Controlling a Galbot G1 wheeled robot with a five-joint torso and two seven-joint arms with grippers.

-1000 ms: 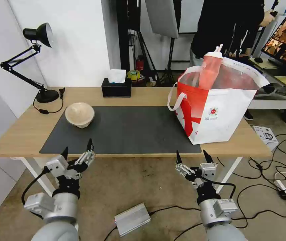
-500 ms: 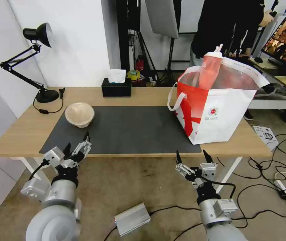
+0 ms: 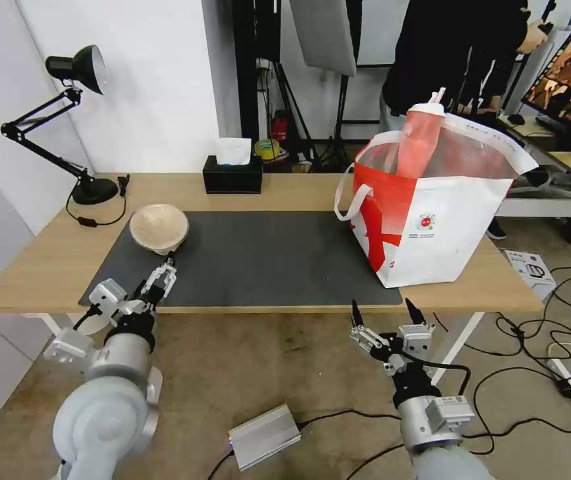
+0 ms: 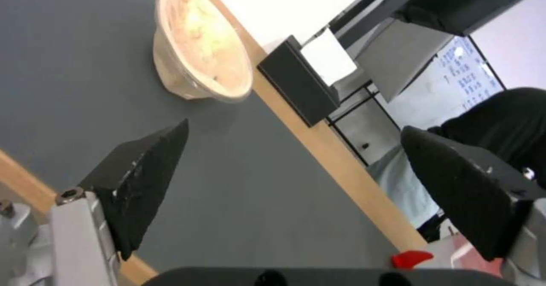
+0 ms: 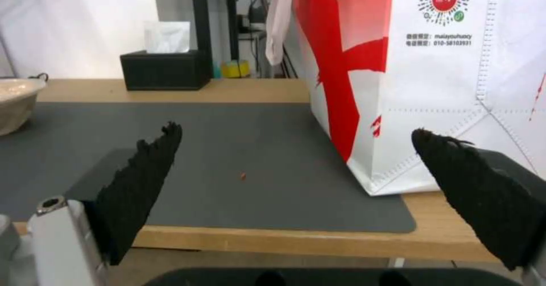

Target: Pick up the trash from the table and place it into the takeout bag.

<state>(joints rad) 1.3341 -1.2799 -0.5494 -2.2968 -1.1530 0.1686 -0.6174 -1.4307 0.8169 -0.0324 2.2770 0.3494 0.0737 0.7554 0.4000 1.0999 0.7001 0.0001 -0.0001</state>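
Note:
A beige pulp bowl (image 3: 159,228) (image 4: 199,47) sits upright on the left end of the dark grey mat (image 3: 259,260) on the table (image 3: 39,267). My left gripper (image 3: 155,279) (image 4: 296,158) is open over the mat's front left edge, just short of the bowl and apart from it, with nothing between its fingers. The takeout bag (image 3: 439,227) (image 5: 443,77) stands open at the table's right end, with a red plastic cup (image 3: 420,140) with lid and straw sticking out of it. My right gripper (image 3: 387,310) (image 5: 296,149) hangs open in front of the table's front edge, near the bag.
A black tissue box (image 3: 233,175) (image 5: 165,68) stands at the table's back edge. A black desk lamp (image 3: 72,120) is at the back left. A small red crumb (image 5: 243,176) lies on the mat. Cables and a silver box (image 3: 263,437) lie on the floor.
My left arm has moved forward to over the mat's front left corner, closer to the bowl. The right arm has not moved.

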